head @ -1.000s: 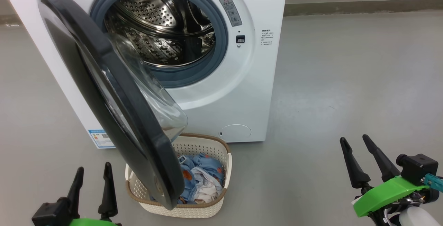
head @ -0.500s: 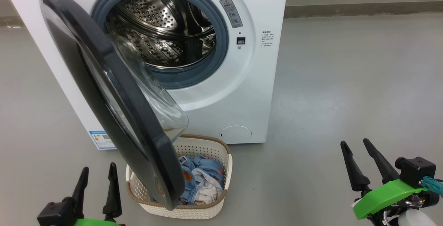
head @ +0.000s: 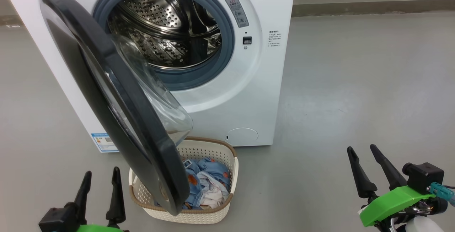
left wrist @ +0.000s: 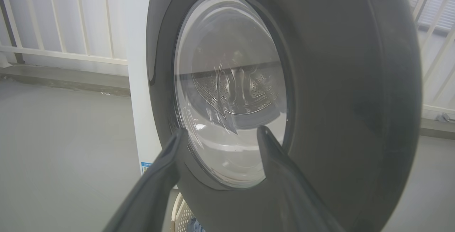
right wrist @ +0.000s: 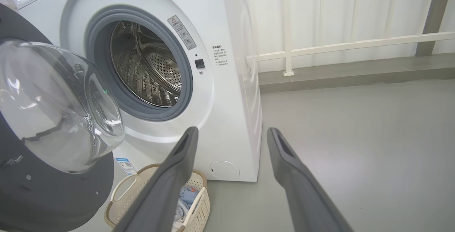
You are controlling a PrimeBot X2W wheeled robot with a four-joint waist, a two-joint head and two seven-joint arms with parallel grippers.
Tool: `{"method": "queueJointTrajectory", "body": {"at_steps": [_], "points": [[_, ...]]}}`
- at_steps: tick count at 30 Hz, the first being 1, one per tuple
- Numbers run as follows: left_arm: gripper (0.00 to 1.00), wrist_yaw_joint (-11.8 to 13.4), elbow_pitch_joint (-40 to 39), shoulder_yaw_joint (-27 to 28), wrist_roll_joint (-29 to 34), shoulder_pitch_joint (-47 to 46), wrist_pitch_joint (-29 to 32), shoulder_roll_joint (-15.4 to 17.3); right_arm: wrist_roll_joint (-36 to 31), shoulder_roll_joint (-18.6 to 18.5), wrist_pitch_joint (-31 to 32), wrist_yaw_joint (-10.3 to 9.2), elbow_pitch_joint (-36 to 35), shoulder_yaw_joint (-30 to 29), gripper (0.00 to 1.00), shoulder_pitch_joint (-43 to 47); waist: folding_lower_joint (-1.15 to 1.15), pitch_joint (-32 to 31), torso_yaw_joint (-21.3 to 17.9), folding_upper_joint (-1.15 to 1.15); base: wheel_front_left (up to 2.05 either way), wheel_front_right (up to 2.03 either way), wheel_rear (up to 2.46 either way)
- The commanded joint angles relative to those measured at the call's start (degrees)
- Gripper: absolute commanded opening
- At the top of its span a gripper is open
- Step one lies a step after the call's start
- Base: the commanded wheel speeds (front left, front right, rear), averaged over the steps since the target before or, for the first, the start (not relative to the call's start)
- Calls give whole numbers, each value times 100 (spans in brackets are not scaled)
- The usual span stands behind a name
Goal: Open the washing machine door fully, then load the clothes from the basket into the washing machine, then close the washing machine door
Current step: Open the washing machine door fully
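Head view, hardly anything has moved: the washing machine door [head: 128, 118] stands at the same part-swung angle, so opening it fully seems unfinished. Round, it has no long axis. Its free edge points at the robot, glass bulge [head: 156, 97] rightward, overhanging the basket [head: 208, 152] of clothes [head: 209, 178] on the floor [head: 337, 82]. On the left gripper [head: 102, 172] and right gripper [head: 362, 148] the fingers are spread, empty.
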Motion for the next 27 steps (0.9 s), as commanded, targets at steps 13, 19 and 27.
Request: {"method": "queueJointTrajectory", "body": {"at_steps": [13,19,27], "points": [[0,20,-317,131,-99,-241,-74,137,-26,-58,-76,26,-105,12,100,-55,0,25,87,0,0,0,0],[0,11,-1078,103,-51,-351,-108,85,-61,-13,-77,26,-124,-20,100,-35,0,36,170,0,0,0,0],[0,-88,-2294,-263,70,-658,39,-6,-77,53,-77,26,-132,25,100,-74,0,49,237,0,0,0,0]]}}
